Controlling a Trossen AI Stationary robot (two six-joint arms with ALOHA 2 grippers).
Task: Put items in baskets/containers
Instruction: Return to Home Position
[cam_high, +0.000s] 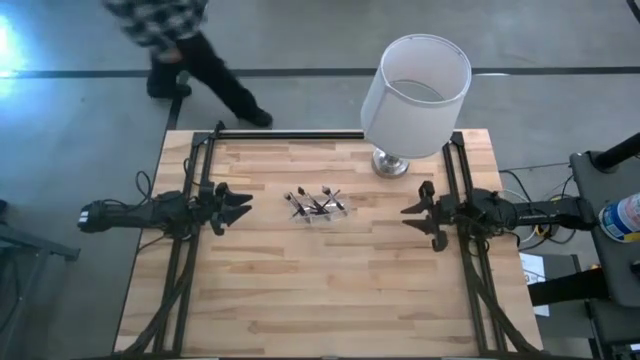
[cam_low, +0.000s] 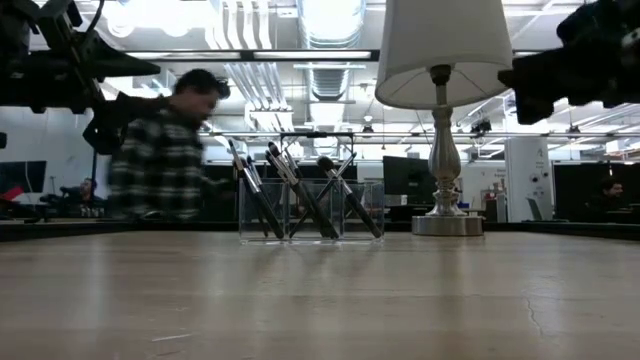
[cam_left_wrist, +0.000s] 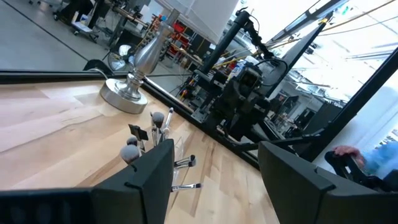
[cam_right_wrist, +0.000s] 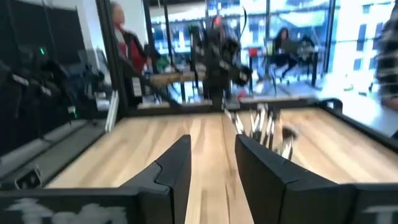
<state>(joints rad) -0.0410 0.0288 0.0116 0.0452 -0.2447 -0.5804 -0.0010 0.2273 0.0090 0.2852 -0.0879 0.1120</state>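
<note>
Thin silvery dark-tipped sticks (cam_high: 318, 203) are all sitting in the clear plastic tray (cam_high: 322, 215); left gripper (cam_high: 243, 208) at 9 o'clock and right gripper (cam_high: 410, 214) at 3 are both hanging open, empty. I'd be backing off.

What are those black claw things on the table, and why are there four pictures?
They are two robot arms, each ending in a gripper with two fingers. The four pictures show the same moment from four cameras. One looks straight down from above: there you see the left gripper and the right gripper, both open and holding nothing, one on each side of the wooden table. One camera sits low at table height. The other two ride on the robot's wrists, so each arm's own dark fingers fill the bottom of its picture.

In the middle of the table stands a small clear container with thin brushes leaning inside it. Behind it is a lamp with a white shade. A person in a checked shirt walks past behind the table.
</note>
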